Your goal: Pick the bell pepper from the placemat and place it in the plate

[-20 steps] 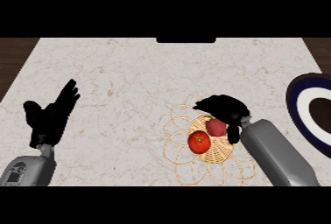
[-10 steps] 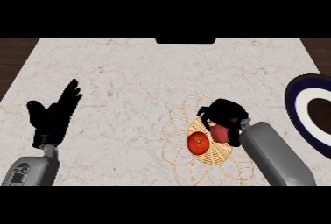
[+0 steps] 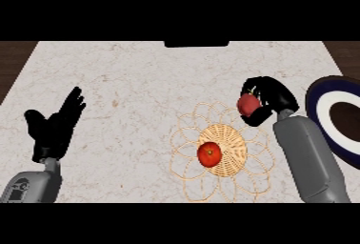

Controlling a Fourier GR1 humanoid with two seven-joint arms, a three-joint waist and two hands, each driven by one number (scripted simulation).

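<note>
The right hand (image 3: pixel 271 97) has its fingers curled round the bell pepper (image 3: pixel 247 104), pinching it between fingers and thumb, with the small green stem pointing up toward the far edge of the desk (image 3: pixel 126 76). The pepper is clear of the woven middle of the placemat (image 3: pixel 188 125) and sits over the mat's outer loops on the side toward the desk's right edge.

What matters next is that the plate (image 3: pixel 313 107) lies just beyond the hand, at the desk's right edge and partly cut off by the view. The pepper shows on the hand's placemat side, so the hand stands between the pepper and the plate. The carry should therefore run toward the right edge.

A second red fruit (image 3: pixel 209 153) rests on the mat's woven middle. The left hand (image 3: pixel 55 128) rests near the desk's left edge, fingers spread and straight, well apart from everything.
</note>
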